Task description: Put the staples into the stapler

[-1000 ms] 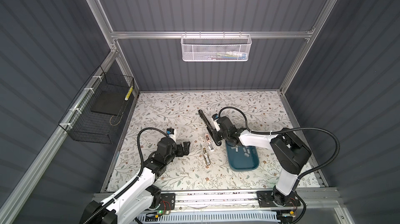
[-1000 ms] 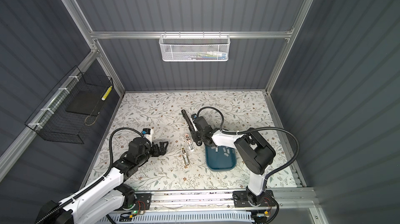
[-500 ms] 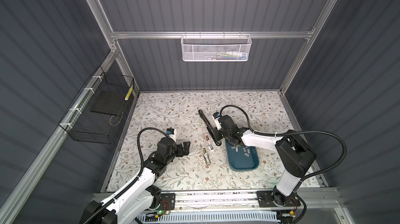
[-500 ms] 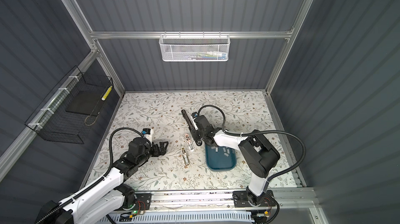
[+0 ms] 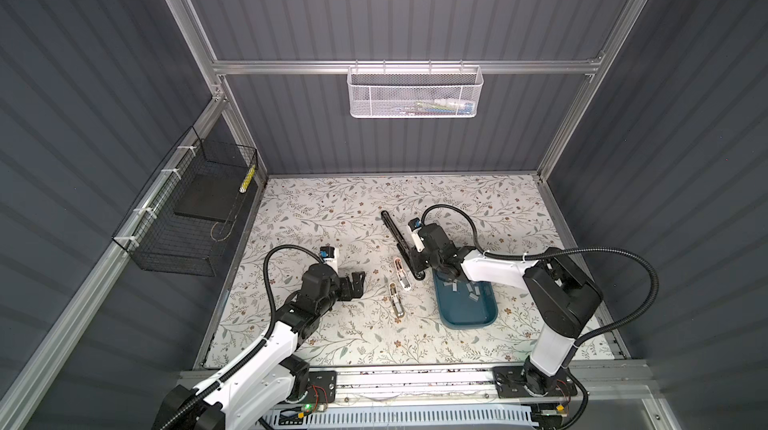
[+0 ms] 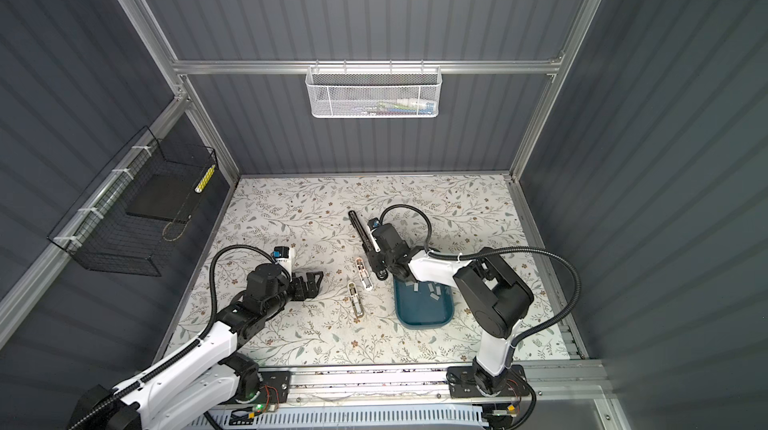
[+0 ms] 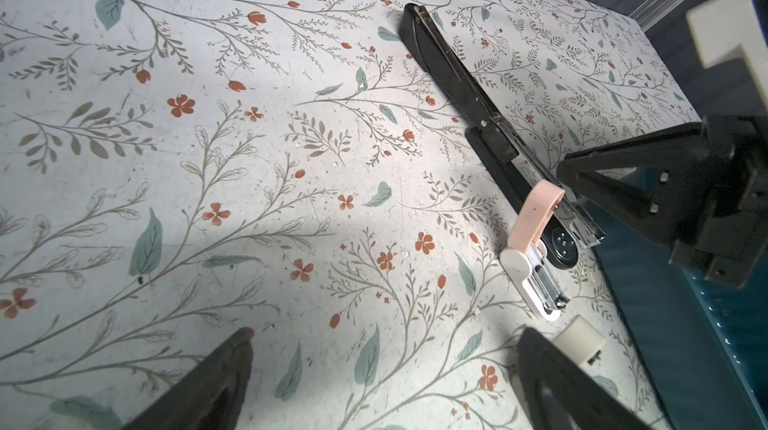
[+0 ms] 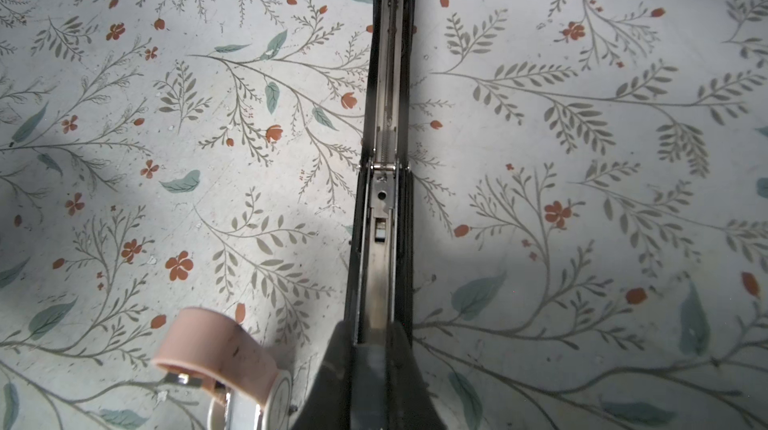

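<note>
Dim, even light casts soft shadows across the floral mat (image 5: 332, 207), and wrist-view foregrounds are blurred.

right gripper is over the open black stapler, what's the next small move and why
Probably ease the right gripper down slightly into the open channel of the black stapler. Its jaws are shut over the channel's end, in line with it, and seem to pinch something grey, perhaps a strip like the staples in the teal tray; I cannot tell.

Black stapler (image 7: 432, 49) glossy plastic; channel (image 8: 380, 274) bare metal
</note>
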